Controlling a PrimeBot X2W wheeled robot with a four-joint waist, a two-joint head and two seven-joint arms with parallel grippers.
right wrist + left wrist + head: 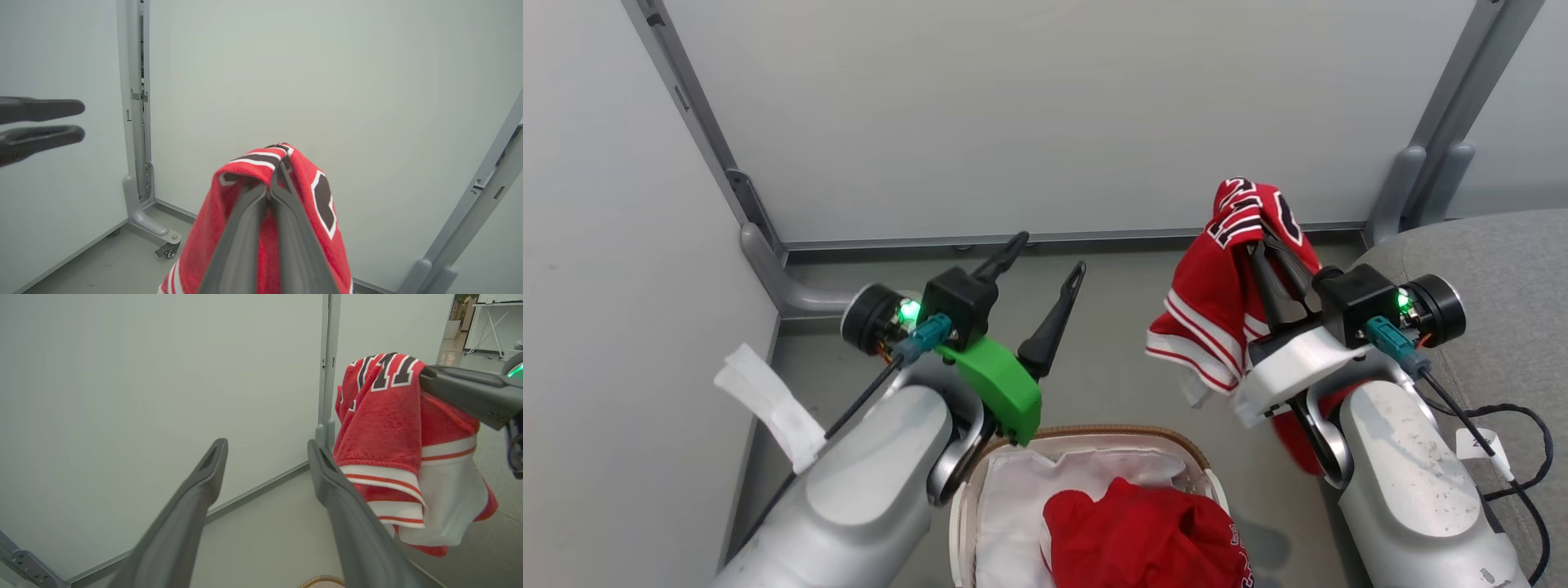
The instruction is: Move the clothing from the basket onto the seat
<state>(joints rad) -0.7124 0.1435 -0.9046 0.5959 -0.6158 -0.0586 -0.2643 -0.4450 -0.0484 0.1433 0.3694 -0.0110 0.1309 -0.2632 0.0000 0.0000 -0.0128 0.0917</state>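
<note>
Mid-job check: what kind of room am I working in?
Probably a staged test bay in an office or lab: white partition panels on wheeled grey posts, bare grey floor, a desk beyond.

The oval white perforated plastic basket with a brown woven rim [1094, 430] sits on the grey floor [1111, 351] at the near centre, between the two arms, with its white fabric liner [1013, 498] inside. In the liner, toward the basket's right side, lies a crumpled bright red garment with white lettering [1143, 531]. Beyond the basket, to its right, a second bright red garment with white-striped trim and black numerals [1209, 302] hangs draped over the right gripper [1262, 237], off the floor. The left gripper [1048, 255] stands well apart to its left. The large grey woven-fabric seat [1503, 269] lies far right, beside the right arm. Pale partition panels [1045, 114] stand behind and left.
</note>
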